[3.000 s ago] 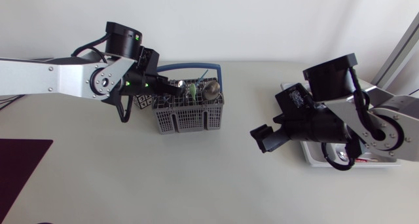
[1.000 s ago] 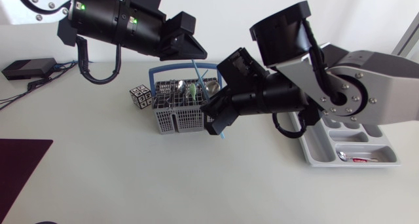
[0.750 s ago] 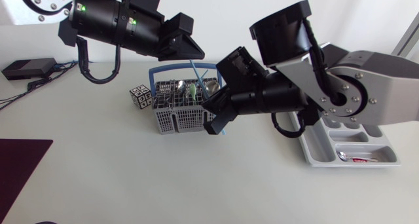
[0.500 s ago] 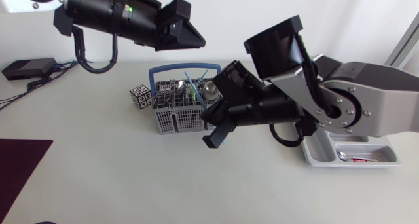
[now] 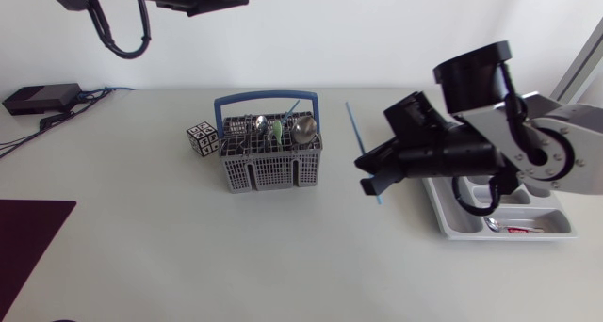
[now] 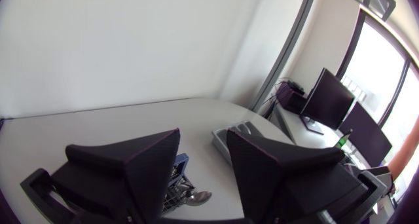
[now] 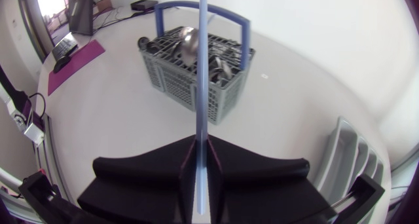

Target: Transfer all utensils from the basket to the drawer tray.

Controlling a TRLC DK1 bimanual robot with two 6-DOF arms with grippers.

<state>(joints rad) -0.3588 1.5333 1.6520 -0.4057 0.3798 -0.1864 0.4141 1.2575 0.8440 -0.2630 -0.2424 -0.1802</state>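
Note:
My right gripper [image 5: 373,174] hangs above the table between the basket and the tray, shut on a thin blue stick-like utensil [image 5: 358,138]. In the right wrist view the utensil [image 7: 201,67] stands pinched between the shut fingers [image 7: 201,149]. The grey basket [image 5: 247,171] with a blue handle holds several utensils, among them a metal spoon [image 5: 303,128]. The grey drawer tray [image 5: 450,223] lies at the right, partly under my right arm, with a spoon [image 5: 495,224] in it. My left gripper [image 6: 203,165] is high above the table, open and holding nothing.
A small patterned cube [image 5: 201,136] sits to the left of the basket. A black box [image 5: 38,98] with cables lies at the far left. A dark purple mat [image 5: 28,235] covers the front left corner.
The left gripper let go of the blue utensil, opened and rose away to the upper left. The right gripper shut on the utensil and carried it right, away from the basket.

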